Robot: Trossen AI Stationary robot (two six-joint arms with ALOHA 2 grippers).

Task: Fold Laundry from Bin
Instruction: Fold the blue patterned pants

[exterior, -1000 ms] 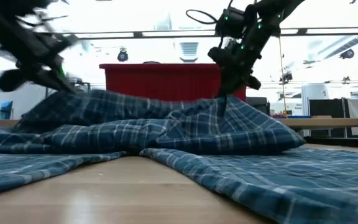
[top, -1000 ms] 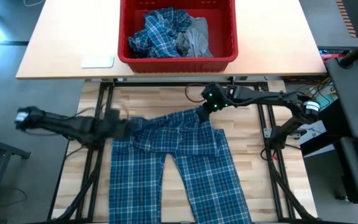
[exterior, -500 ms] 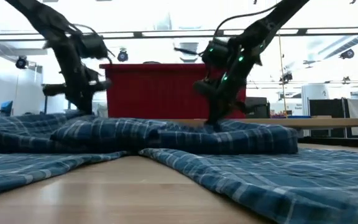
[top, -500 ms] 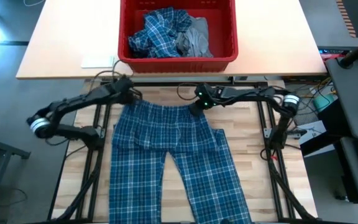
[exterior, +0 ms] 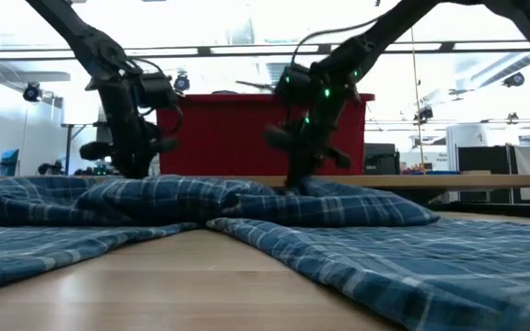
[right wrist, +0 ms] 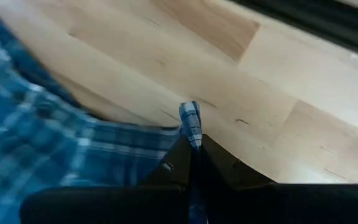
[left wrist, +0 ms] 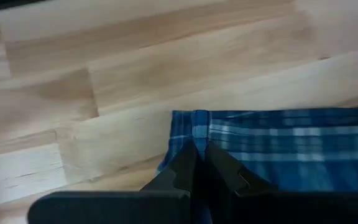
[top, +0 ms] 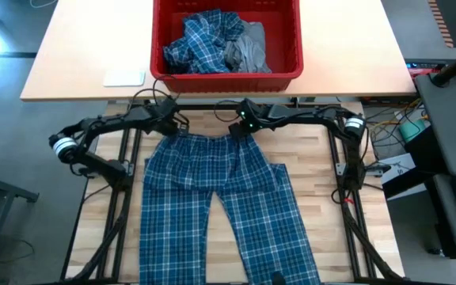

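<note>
plaid trousers [top: 216, 206] lie flat on the desk [top: 315, 206]; left claw [top: 167, 124] and right claw [top: 237, 131] each pinch the waistband near the desk's far edge.

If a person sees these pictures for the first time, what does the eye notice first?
First, the blue plaid trousers spread flat on the wooden table, legs pointing to the near edge. The left gripper and right gripper each pinch one waistband corner. Behind them, the red bin holds more crumpled laundry.
</note>
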